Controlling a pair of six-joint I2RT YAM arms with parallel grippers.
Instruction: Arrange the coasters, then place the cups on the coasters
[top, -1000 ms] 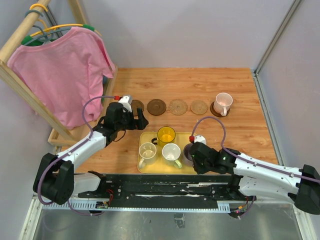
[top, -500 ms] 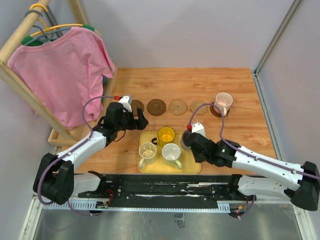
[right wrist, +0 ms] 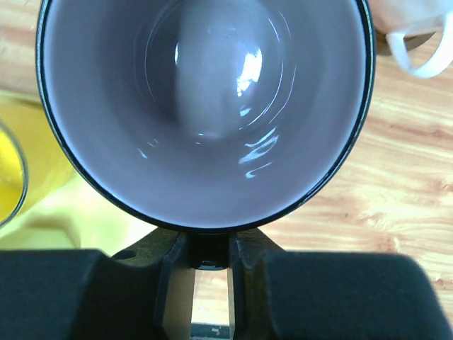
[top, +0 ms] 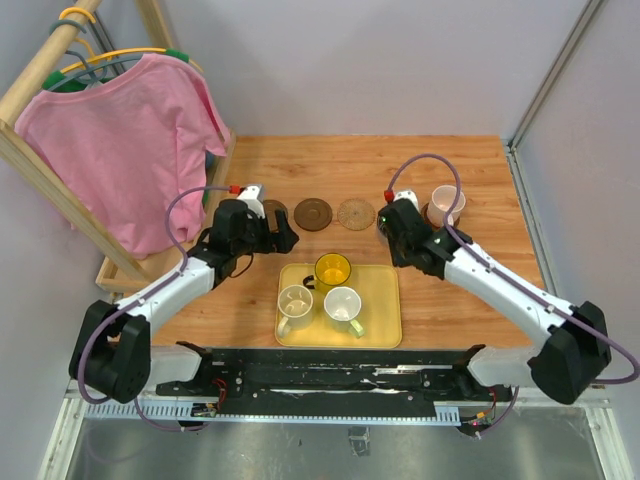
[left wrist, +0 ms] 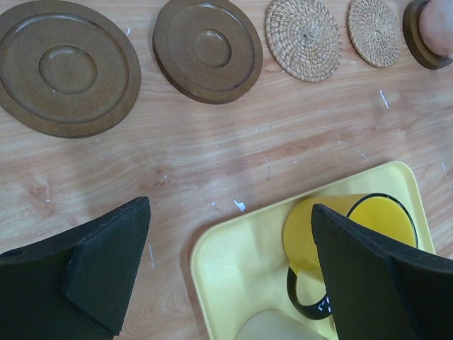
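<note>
Carried off the yellow tray (top: 385,300) within the last second, the grey-purple mug (right wrist: 205,106), clamped in the right gripper (right wrist: 205,263), hangs at 9 o'clock of the pink cup (top: 447,203), apparently above the free tan coaster (left wrist: 375,32). Left gripper (left wrist: 230,205) gapes empty.

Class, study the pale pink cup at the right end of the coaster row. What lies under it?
A dark brown coaster: its rim shows beside the pale pink cup. The coaster's middle is covered by the cup, so it cannot be seen.
</note>
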